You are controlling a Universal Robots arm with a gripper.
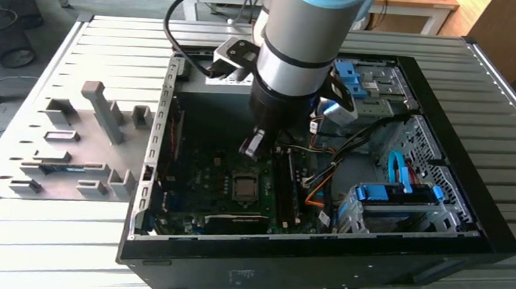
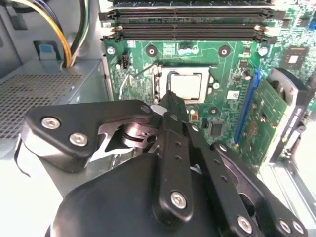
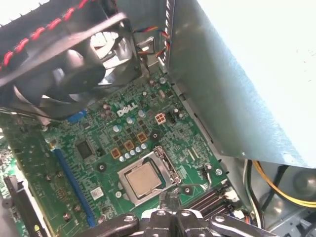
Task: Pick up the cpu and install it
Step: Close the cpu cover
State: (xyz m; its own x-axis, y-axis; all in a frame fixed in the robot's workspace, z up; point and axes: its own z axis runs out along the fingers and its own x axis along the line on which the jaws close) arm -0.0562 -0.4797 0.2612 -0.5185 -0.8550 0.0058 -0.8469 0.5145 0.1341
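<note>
The cpu (image 3: 144, 178) (image 2: 187, 85) lies flat in its socket (image 3: 170, 168) near the middle of the motherboard (image 3: 98, 148), metal top up, square with the frame. The gripper (image 2: 173, 101) (image 1: 252, 146) hangs straight down just above it, fingers close together and holding nothing. Memory slots (image 2: 190, 22) run along 1 side; the fan (image 3: 74, 64) stands near.
</note>
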